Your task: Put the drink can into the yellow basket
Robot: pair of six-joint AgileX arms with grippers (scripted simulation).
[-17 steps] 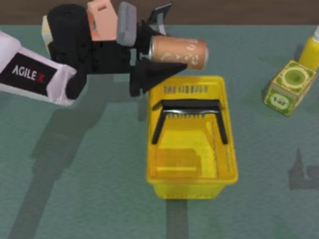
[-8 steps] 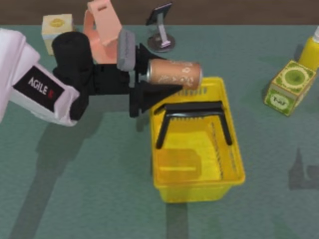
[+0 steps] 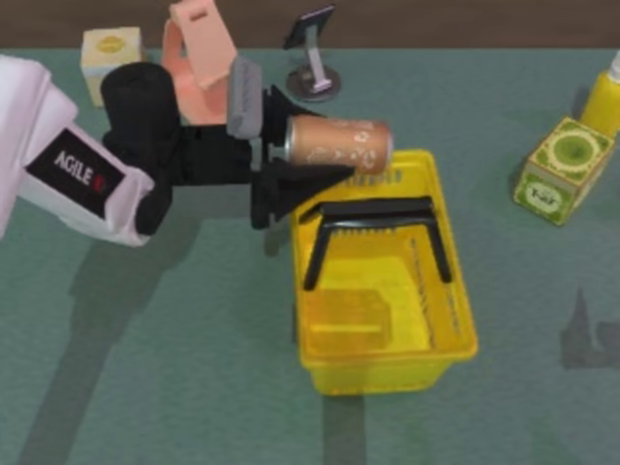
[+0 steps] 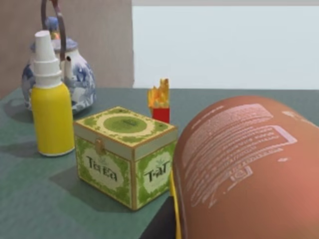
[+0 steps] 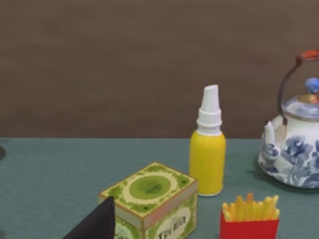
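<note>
The dull green surface [image 3: 145,387] fills the top view, with a brown wall band along its far edge; the left wrist view adds a pale white panel beside that brown wall.

The large bright yellow plastic basket [image 3: 463,334], rectangular with slotted sides and a black folding handle [image 3: 376,215], sits near the middle of the surface. The white AgileX left arm reaches in from the left, and its black left gripper [image 3: 320,153] is clenched on the small orange-brown cylindrical drink can [image 3: 337,143]. The can lies on its side in the air, over the basket's far rim, its dark silver-rimmed end towards the arm.

Behind the arm stand a salmon-pink holder [image 3: 199,44], a small cream-and-yellow cube box [image 3: 109,50] and a dark phone stand [image 3: 315,53] on a round foot. At the right edge sit a green-and-yellow tea box [image 3: 562,170] and part of a yellow bottle [image 3: 605,97].

The left wrist view is half filled by the can's printed side, and shows the tea box, the white-capped yellow bottle, a blue-and-white teapot [image 4: 79,79] and a red carton of fries [image 4: 160,102], the last two outside the top view. The right wrist view shows those four things from another side, with a dark tip of the right gripper [image 5: 97,221] at its edge; whether it is released or clenched cannot be told.
</note>
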